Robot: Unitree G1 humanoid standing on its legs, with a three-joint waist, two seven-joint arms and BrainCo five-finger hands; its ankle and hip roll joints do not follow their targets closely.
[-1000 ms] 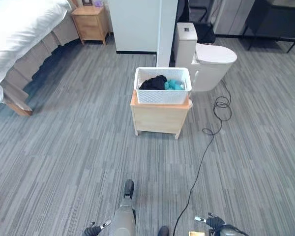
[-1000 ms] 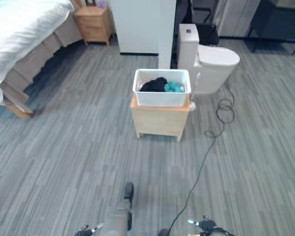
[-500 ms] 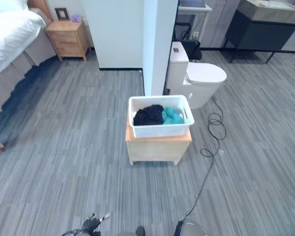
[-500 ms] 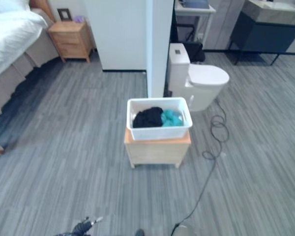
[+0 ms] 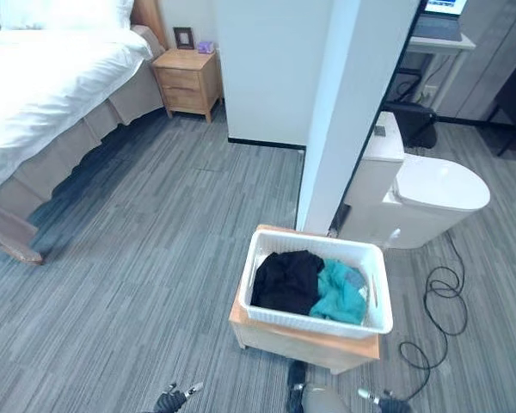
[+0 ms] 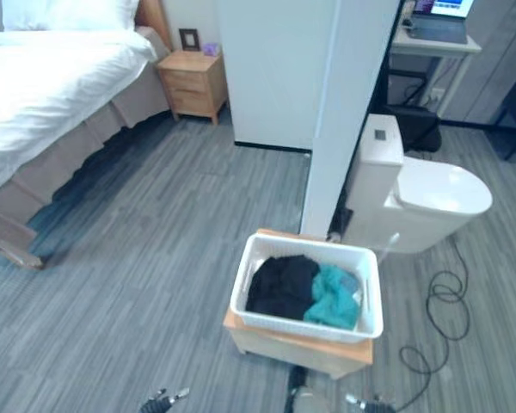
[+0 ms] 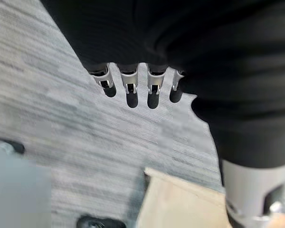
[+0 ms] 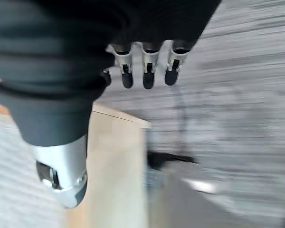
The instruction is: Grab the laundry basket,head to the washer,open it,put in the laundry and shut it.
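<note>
A white laundry basket [image 5: 313, 323] stands on a low wooden stand [image 5: 308, 346], close in front of me. In it lie a black garment [image 5: 285, 280] and a teal garment [image 5: 342, 292]. My left hand [image 5: 174, 401] hangs low to the left of the stand. Its fingers [image 7: 132, 90] are straight over the floor and hold nothing. My right hand [image 5: 383, 401] hangs low by the stand's right corner, its fingers [image 8: 148, 72] likewise relaxed and empty. The stand's wooden side [image 8: 118, 166] shows just past that hand.
A white pillar [image 5: 348, 112] rises right behind the basket, with a white toilet [image 5: 430, 196] to its right. A bed [image 5: 43, 95] and a wooden nightstand [image 5: 187, 81] stand at the far left. A desk with a laptop [image 5: 439, 26] is at the far right.
The camera has moved forward, so the basket and stand now sit much nearer and lower in view. Both hands still hang low and empty.
</note>
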